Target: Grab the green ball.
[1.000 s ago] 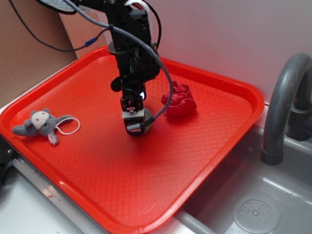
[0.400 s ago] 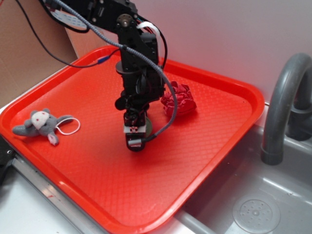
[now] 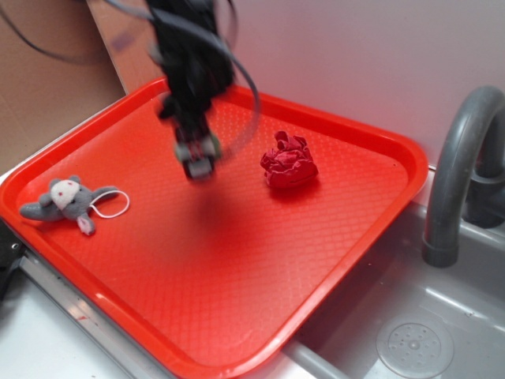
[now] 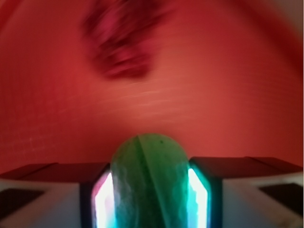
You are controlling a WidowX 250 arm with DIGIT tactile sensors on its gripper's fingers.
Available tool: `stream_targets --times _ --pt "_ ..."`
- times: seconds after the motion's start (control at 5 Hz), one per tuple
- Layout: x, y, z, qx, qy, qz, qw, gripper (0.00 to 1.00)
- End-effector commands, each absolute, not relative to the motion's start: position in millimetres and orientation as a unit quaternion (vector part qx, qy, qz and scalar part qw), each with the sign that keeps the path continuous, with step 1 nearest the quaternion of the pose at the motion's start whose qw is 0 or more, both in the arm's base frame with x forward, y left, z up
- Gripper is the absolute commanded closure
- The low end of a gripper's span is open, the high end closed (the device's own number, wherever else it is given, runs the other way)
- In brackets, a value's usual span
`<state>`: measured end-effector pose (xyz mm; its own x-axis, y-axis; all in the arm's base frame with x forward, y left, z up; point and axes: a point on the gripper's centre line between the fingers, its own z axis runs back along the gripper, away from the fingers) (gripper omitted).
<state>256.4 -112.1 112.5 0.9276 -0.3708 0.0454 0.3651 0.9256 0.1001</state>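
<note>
The green ball point(image 4: 149, 178) fills the space between my two fingers in the wrist view, pressed by a pad on each side. My gripper point(image 3: 199, 162) is shut on it and hangs blurred above the red tray point(image 3: 347, 237), left of the dark red fabric lump point(image 3: 289, 160). From the exterior view the ball itself is partly hidden behind the fingers and the blur. Its shadow lies on the tray below.
A grey plush mouse point(image 3: 67, 200) lies at the tray's left edge. The dark red lump shows blurred ahead in the wrist view point(image 4: 121, 40). A grey tap point(image 3: 461, 170) and the sink with its drain point(image 3: 414, 343) lie to the right of the tray.
The gripper has risen from the tray floor and moved back and left, carrying the ball with it. The spot where the ball lay now shows bare tray.
</note>
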Motion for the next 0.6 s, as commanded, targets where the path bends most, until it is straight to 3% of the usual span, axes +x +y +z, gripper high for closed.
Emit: stream_targets --times 0.0,0.2,0.4 --pt "213.5 -51.2 222.2 -0.021 -0.087 0.071 0.993 1.00" --pt "198.6 -50.3 262.9 -0.025 -0.125 0.072 0.989 1.00" --pt "199.0 -51.6 264.2 -0.017 -0.147 0.043 0.988 1.00"
